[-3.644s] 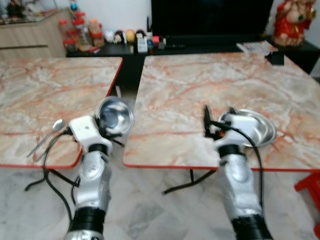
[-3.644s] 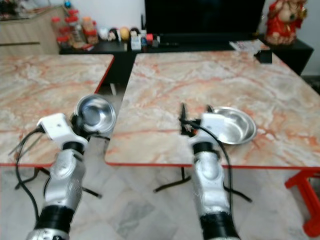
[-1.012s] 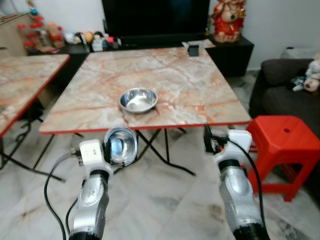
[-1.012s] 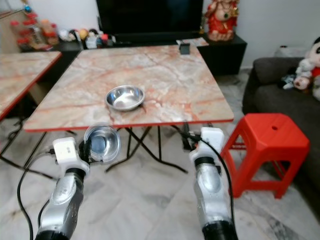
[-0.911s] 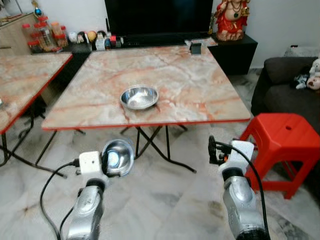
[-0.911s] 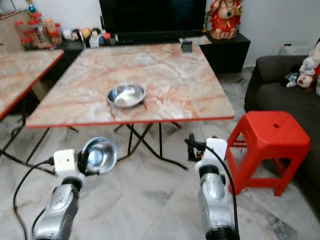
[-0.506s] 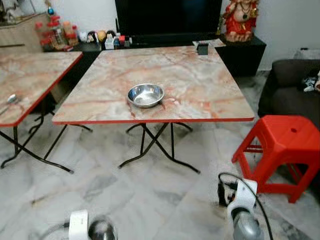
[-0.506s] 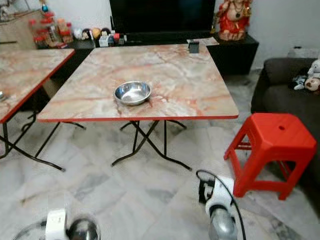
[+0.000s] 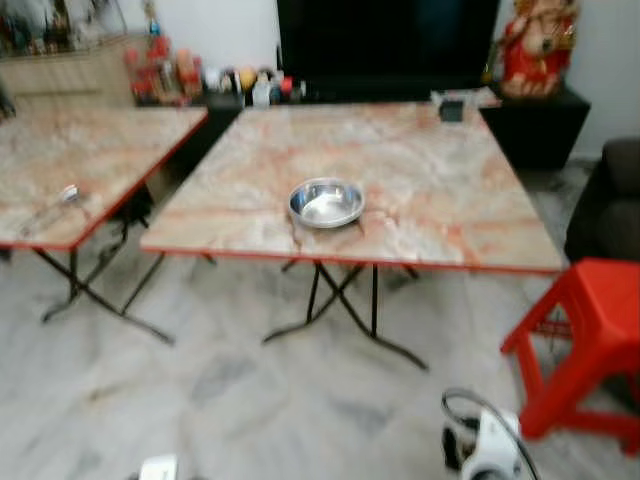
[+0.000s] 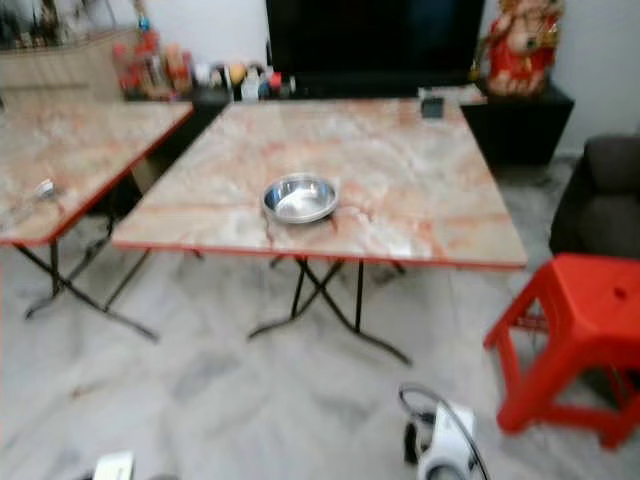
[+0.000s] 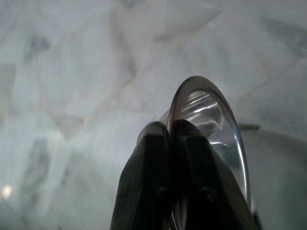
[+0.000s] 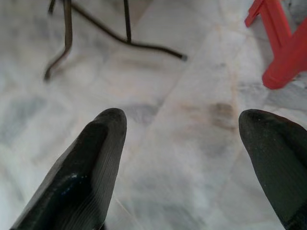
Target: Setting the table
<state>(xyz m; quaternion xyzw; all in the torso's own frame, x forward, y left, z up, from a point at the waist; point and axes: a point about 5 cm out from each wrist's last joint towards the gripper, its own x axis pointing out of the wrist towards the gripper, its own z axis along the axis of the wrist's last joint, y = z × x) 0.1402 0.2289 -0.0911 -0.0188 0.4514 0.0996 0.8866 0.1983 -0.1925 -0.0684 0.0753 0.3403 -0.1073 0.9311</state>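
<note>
My left gripper (image 11: 169,128) is shut on the rim of a small steel bowl (image 11: 211,120), held low over the marble floor. A second steel bowl (image 9: 326,203) sits near the front edge of the marble table with red trim (image 9: 440,220), well ahead of me. A spoon (image 9: 68,193) lies on the other marble table (image 9: 90,160) to the left. Over bare floor, my right gripper (image 12: 184,117) is open with nothing between its fingers (image 12: 91,163). Its white wrist (image 9: 492,452) shows at the bottom of the left eye view.
A red plastic stool (image 9: 590,335) stands right of the table, close to my right arm. Black folding legs (image 9: 340,300) cross under the table. A dark TV cabinet (image 9: 400,90) with bottles and a red figurine lines the far wall. A dark sofa edge (image 9: 605,200) is at far right.
Both arms have dropped from in front of me to the bottom edge of the picture, the bowl still in the left gripper. The camera has shifted; the tables look farther off.
</note>
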